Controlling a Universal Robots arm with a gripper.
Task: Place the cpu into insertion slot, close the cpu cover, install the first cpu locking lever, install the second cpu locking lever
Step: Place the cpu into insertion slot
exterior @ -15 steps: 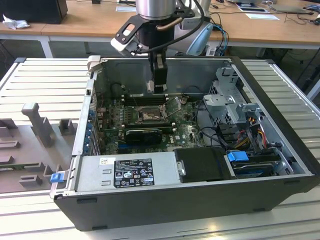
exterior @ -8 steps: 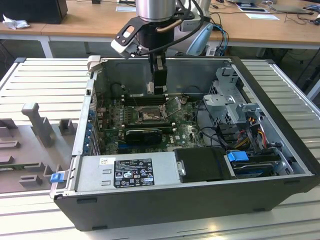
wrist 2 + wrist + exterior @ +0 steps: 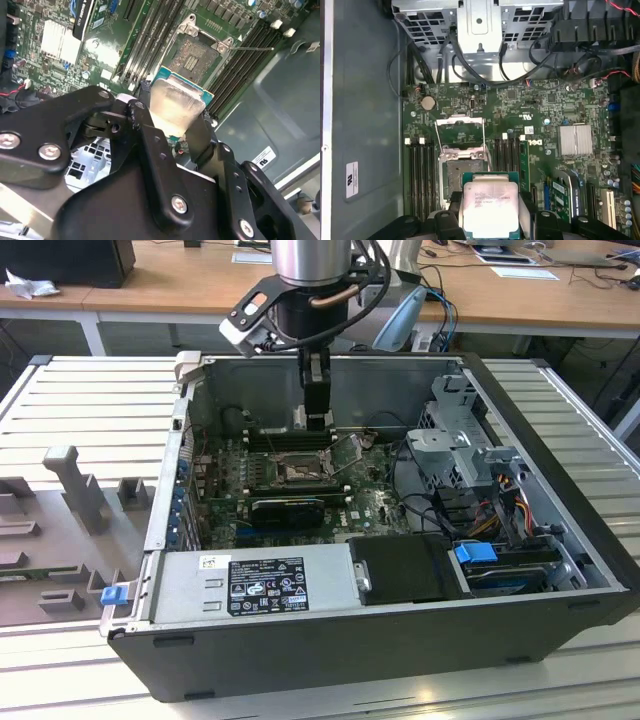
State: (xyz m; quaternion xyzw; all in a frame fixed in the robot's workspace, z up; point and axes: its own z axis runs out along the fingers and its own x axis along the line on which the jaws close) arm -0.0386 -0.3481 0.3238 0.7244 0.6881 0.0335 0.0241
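The tool (image 3: pixel 318 420) is clamped on the cpu (image 3: pixel 490 207), with its fingers (image 3: pixel 145 125) pressing two opposite edges of the chip. In the exterior view the tool hangs inside the open case (image 3: pixel 400 650), at 12 o'clock from the slot (image 3: pixel 300 472). The cpu is apart from the slot, whose pin field lies bare in both wrist views. The cover (image 3: pixel 461 154) stands flipped open, at 2 o'clock from the slot in the exterior view. The case rests on the bench (image 3: pixel 90 400).
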